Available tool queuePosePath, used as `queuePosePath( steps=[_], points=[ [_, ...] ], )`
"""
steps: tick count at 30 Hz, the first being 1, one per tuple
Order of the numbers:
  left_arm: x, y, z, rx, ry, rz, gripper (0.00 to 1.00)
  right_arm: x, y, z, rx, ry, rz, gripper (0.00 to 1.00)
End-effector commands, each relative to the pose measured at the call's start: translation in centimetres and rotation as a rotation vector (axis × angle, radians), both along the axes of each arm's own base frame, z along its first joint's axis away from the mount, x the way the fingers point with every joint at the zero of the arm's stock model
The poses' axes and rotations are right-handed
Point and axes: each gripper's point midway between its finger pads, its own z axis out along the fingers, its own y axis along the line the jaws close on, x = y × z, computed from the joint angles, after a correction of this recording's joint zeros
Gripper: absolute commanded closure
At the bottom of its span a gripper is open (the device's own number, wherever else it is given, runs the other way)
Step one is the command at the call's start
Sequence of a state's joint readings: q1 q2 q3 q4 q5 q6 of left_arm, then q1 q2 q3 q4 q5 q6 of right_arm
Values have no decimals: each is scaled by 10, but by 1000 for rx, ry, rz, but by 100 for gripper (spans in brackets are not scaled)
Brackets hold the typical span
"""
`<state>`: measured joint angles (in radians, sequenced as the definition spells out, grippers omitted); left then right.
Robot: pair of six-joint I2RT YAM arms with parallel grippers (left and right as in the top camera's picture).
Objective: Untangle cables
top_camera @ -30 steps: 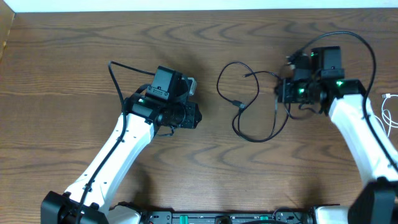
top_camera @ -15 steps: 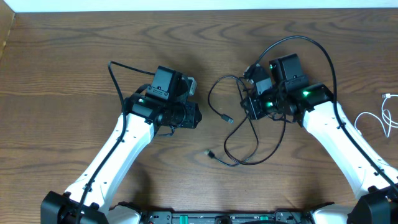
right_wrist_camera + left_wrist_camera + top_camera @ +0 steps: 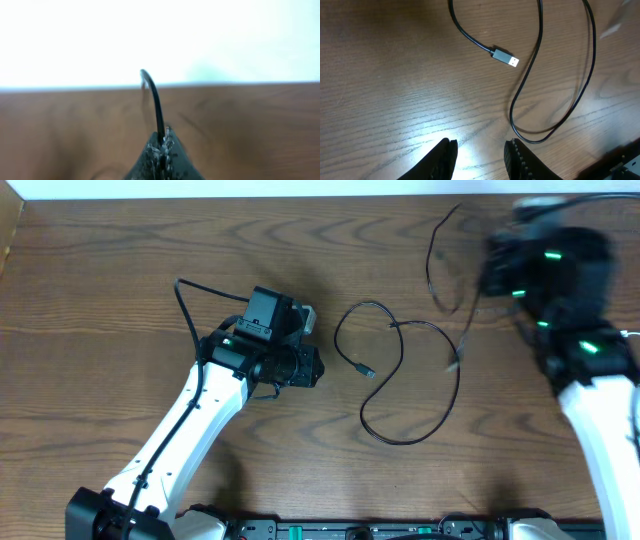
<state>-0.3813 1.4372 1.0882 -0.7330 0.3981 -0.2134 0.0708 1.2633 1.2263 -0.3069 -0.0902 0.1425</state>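
**1 cable held aloft, 1 lying on the tabletop**

The right gripper (image 3: 161,142) is seen at the far right of the tabletop (image 3: 120,260), heavily blurred in the overhead view. Its jaws are clenched on a thin black cord, the lifted cable (image 3: 152,100), which is shown rising from between the fingertips in the right wrist view. From overhead, this cord is seen as a faint, blurred strand just left of that gripper.

A 2nd black cord, the lying cable (image 3: 400,442), is spread flat in loose loops at the middle of the tabletop. Its USB plug (image 3: 505,56) is seen on the left side of the loops. Whether the 2 cords touch cannot be told through the blur.

The left gripper (image 3: 480,160) is held left of the loops, near the plug but apart from it. Its jaws are released, and only bare wood is seen between them.
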Motion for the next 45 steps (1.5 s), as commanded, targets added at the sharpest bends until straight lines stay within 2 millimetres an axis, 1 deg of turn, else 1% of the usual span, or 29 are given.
queuePosePath(
  steps=[1,3,4,7,8,9,12,15,18,19,20,21,22,23,25,27,30,36,38,39,41,45],
  points=[
    [3,-1,4,-12,1,8,63,-13,-60,33,12,-77,-231,99],
    [3,-1,4,-12,1,8,63,-19,-85,30,0,-58,-311,99],
    [3,-1,4,-12,1,8,63,-21,-93,27,-6,-47,-337,99],
    [3,-1,4,-11,2,8,63,-28,-132,11,-37,14,-477,99],
    [2,-1,4,-11,4,8,63,-31,-149,4,-54,40,-542,99],
    [2,-1,3,-10,5,9,63,-33,-159,-1,-63,56,-580,99],
    [1,0,3,-8,11,9,63,-39,-199,-18,-69,106,-731,99],
    [0,0,3,-8,12,9,63,-41,-227,-37,-40,148,-810,99],
    [0,0,2,-6,16,9,63,-47,-257,-58,15,188,-905,99],
    [-1,0,2,-4,20,9,63,-51,-268,-69,63,211,-945,99],
    [-2,1,2,-4,21,9,63,-50,-270,-75,85,226,-939,99],
    [-2,1,2,-4,21,9,63,-46,-267,-82,110,245,-902,99],
    [-1,0,2,-4,19,8,63,-37,-255,-94,160,281,-817,97],
    [-1,0,2,-5,18,9,63,-32,-246,-102,179,307,-762,94],
    [-1,0,2,-5,17,9,63,-27,-229,-119,212,373,-669,87],
    [-1,0,2,-5,18,9,63,-25,-215,-139,247,444,-615,80],
    [-1,0,2,-5,18,9,63,-25,-208,-164,251,528,-602,76],
    [-1,0,2,-5,18,9,63,-21,-195,-217,236,681,-557,70],
    [-1,0,2,-5,18,9,63,-20,-190,-234,225,729,-537,69],
    [-1,0,2,-5,18,9,63,-20,-185,-247,215,765,-518,69],
    [-1,0,2,-5,18,9,63,-20,-177,-264,195,813,-485,68],
    [-1,0,2,-5,18,9,63,-16,-162,-291,147,873,-437,68]
  ],
)
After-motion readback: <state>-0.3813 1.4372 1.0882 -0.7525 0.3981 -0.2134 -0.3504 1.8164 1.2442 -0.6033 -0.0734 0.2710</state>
